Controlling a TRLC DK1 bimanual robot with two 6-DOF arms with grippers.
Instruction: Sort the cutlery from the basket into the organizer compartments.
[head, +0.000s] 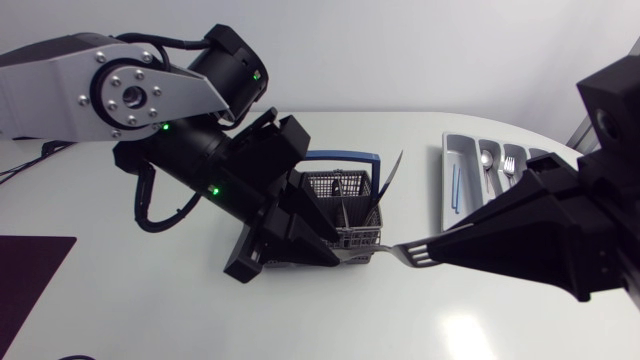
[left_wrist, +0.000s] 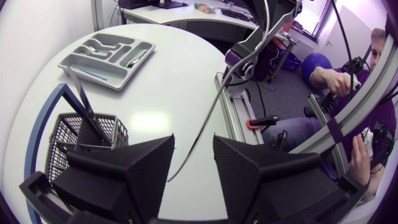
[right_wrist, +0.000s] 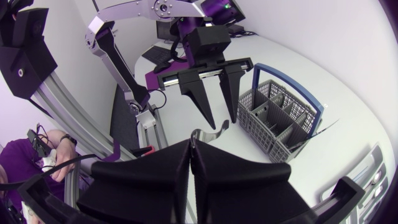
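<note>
White table (head: 200, 320) — right gripper (right_wrist: 190, 150) clamps a fork (head: 402, 251); left gripper (left_wrist: 194, 146) gapes beside basket (head: 352, 186)

A white desk (head: 330, 320) with a rounded far edge carried everything, its top smooth and plain. A soft patch of reflected light (head: 465, 335) lay on it near the right tool (head: 438, 248). A dark purple mat (head: 30, 275) lay flat at the desk's edge, well apart from the left tool (right_wrist: 221, 118). Thin dark cables (head: 25, 165) trailed over the desk beyond the mat.
</note>
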